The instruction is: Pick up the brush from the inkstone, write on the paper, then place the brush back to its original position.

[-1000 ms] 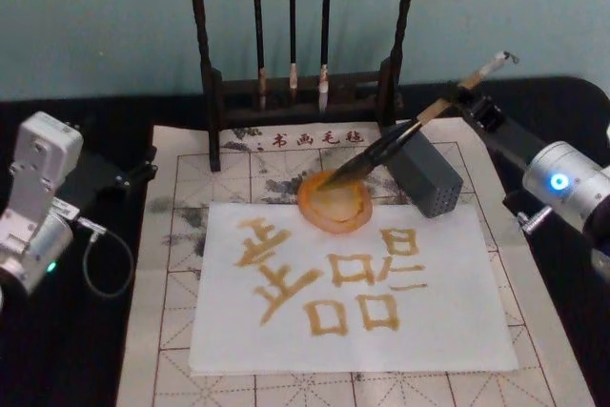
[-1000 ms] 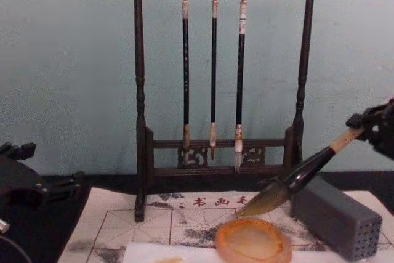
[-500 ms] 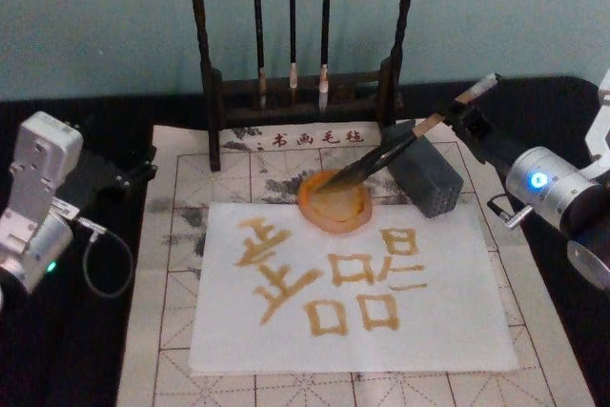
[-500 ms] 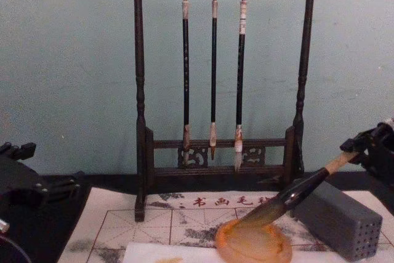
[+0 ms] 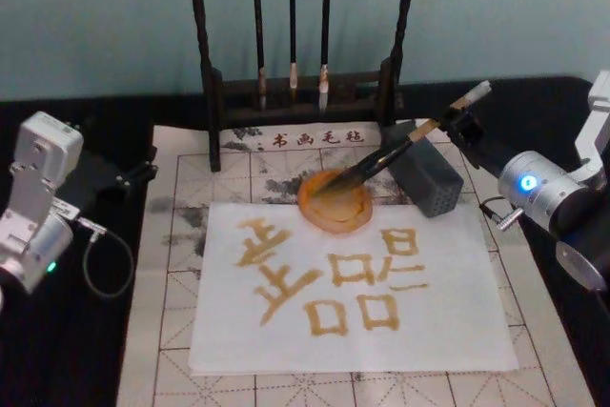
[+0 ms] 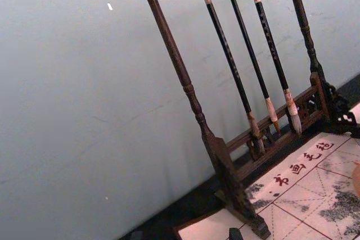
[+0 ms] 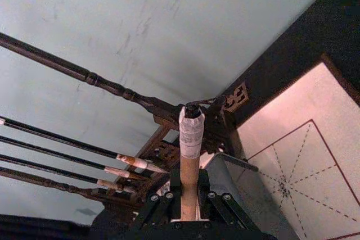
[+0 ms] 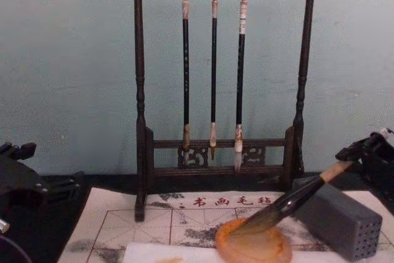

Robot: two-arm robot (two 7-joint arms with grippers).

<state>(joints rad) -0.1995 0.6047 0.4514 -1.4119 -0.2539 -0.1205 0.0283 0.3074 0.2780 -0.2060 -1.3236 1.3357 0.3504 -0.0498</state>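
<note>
Right end effector [image 5: 457, 121] pinches the large calligraphy brush [image 5: 400, 148] on the tan wooden upper handle, just below the whitish end cap. In the right wrist view its fingers [image 7: 154, 202] press against both sides of the handle [image 7: 189, 164]. The dark bristle tip lies in the round, shallow orange-amber inkstone [image 5: 335, 218], and the handle slopes up to the right over the grey rectangular block with small holes [image 5: 429, 183]. We cannot tell whether it touches the block.

We judge the brush light, with a stiff, smooth round handle that could twist or slip in a narrow pinch. The bristles are soft and wet, so they should bend under any pressure and may drip. The tan section is the place to hold, well clear of the black lower part and the tip. The inkstone looks light enough to slide if the tip pushes it sideways.

The plain white paper [image 5: 457, 335] carries bold amber-brown characters that we cannot read with certainty. The beige felt mat with red grid [image 5: 172, 331] has a red printed line reading 书画毛毡 [image 5: 315, 138].

The left arm [image 5: 38, 207] is parked at the left of the tabletop.
</note>
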